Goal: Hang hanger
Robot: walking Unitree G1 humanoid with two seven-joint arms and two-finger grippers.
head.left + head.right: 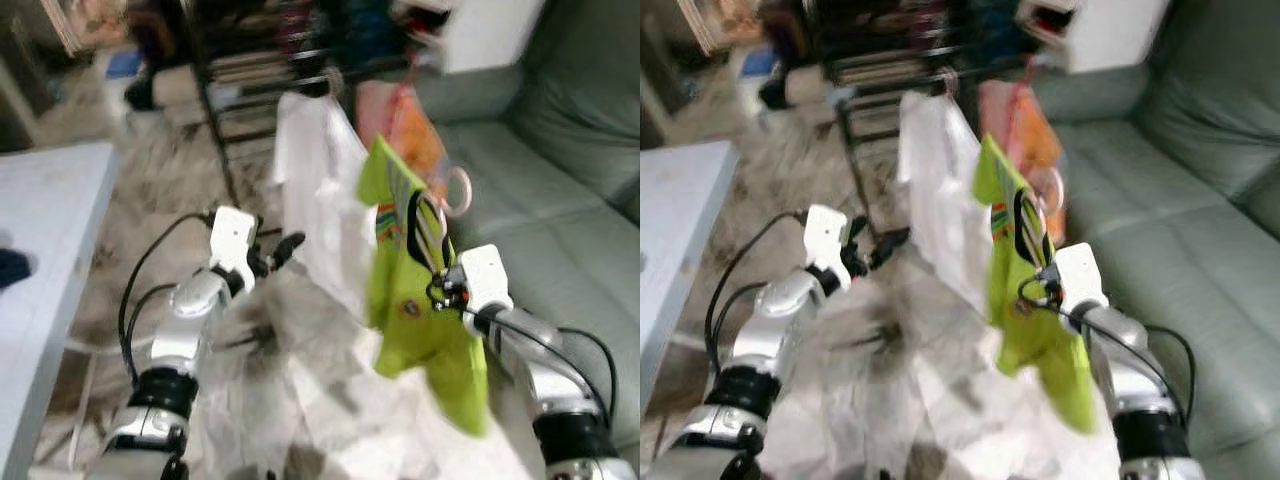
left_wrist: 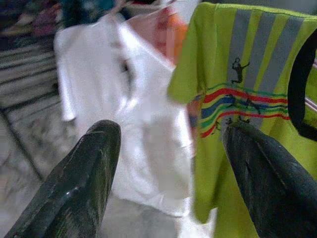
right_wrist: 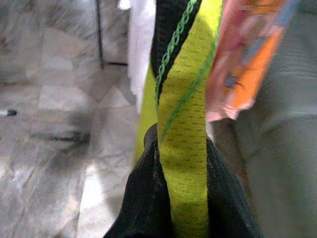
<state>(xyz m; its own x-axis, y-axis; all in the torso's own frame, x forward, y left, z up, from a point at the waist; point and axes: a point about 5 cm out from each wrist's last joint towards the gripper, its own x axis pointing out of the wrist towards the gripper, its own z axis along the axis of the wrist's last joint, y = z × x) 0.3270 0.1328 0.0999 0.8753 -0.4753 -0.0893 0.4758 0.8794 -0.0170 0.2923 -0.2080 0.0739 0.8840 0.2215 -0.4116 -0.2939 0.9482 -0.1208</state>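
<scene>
A lime-green shirt point(image 1: 405, 290) with a black collar hangs on a pink hanger point(image 1: 455, 190), held up in front of me. My right gripper point(image 1: 432, 262) is shut on the shirt at the collar; in the right wrist view its fingers point(image 3: 143, 193) pinch the green cloth point(image 3: 184, 148). My left gripper point(image 1: 285, 248) is open and reaches toward a white garment point(image 1: 315, 200) hanging on the black rack point(image 1: 225, 90). An orange-pink garment point(image 1: 405, 125) hangs on the rack behind the green shirt.
A grey-green sofa point(image 1: 560, 190) fills the right side. Pale floor point(image 1: 330, 400) lies low in front of me. A pale table point(image 1: 45, 250) stands at my left on a marbled floor point(image 1: 150, 190).
</scene>
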